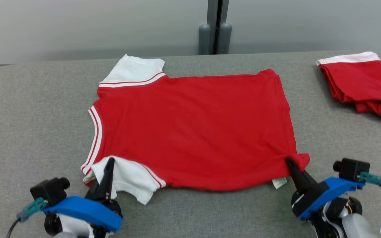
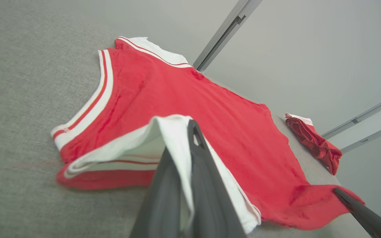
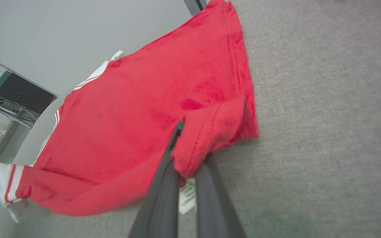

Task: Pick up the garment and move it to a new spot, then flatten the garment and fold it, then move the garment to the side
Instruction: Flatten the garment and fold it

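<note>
Grey woven cloth covered the bench [image 1: 28, 115], with a plain pale wall behind it. The red short-sleeved jersey shirt with white sleeves and striped trim [image 1: 193, 125] lay spread nearly flat across the middle of the bench, neck toward the robot's left and hem toward its right. A second red garment with a white band [image 1: 362, 86] sat bundled at the far right, well apart from it.

The left end effector [image 1: 110, 161] was clenched on the near white sleeve [image 1: 127, 177]. The right end effector [image 1: 289, 161] was clenched on the near hem corner.

Flattening looked done and the fold looked to be starting. The next move probably called for both arms to lift the near edge together and carry it evenly toward the far edge, so the cloth did not skew.

From the head, the grips were hard to judge. The left wrist view showed white sleeve cloth [image 2: 177, 138] pinched between the fingers. The right wrist view showed red hem bunched between its fingers, with a small white care label [image 3: 187, 195] hanging below.
</note>
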{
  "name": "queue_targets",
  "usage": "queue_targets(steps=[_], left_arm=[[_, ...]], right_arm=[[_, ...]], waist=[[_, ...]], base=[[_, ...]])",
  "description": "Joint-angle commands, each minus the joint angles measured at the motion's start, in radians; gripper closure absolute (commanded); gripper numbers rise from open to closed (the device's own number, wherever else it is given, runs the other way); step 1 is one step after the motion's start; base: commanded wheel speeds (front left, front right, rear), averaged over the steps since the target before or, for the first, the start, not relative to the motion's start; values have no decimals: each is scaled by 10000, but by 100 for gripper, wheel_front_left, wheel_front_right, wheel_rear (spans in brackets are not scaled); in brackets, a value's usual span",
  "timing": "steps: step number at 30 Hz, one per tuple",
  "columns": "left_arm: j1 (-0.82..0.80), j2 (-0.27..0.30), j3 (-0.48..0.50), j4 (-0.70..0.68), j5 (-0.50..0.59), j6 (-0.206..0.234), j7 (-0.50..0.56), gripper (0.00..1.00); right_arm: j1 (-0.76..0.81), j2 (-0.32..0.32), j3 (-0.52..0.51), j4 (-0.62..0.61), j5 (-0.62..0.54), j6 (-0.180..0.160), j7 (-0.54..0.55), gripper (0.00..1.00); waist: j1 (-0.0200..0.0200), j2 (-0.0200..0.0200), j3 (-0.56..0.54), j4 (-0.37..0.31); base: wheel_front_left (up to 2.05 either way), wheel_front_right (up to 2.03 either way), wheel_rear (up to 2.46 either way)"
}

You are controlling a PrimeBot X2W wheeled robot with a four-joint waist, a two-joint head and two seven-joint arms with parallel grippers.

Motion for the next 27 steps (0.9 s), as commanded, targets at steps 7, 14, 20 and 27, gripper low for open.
queue_targets(steps=[7,14,20,27], left_arm=[[-1585,160,70,968,-110,-270,371,100],[-2884,254,2,2002,-196,-465,608,100],[-3800,211,-186,2967,-159,-603,527,78],[-4381,137,-333,3845,131,-669,-420,0]], right_arm=[[-1447,-47,30,781,-135,5,258,100],[-2705,-143,129,1799,-159,5,205,100],[-3689,-87,256,2772,-141,5,-66,5],[-4144,-234,644,3514,-219,5,-835,0]], waist=[[-1,-1,390,-22],[-1,-1,805,-59],[-1,-1,1084,-92],[-1,-1,1093,-57]], base=[[0,0,0],[0,0,0],[0,0,0],[0,0,0]])
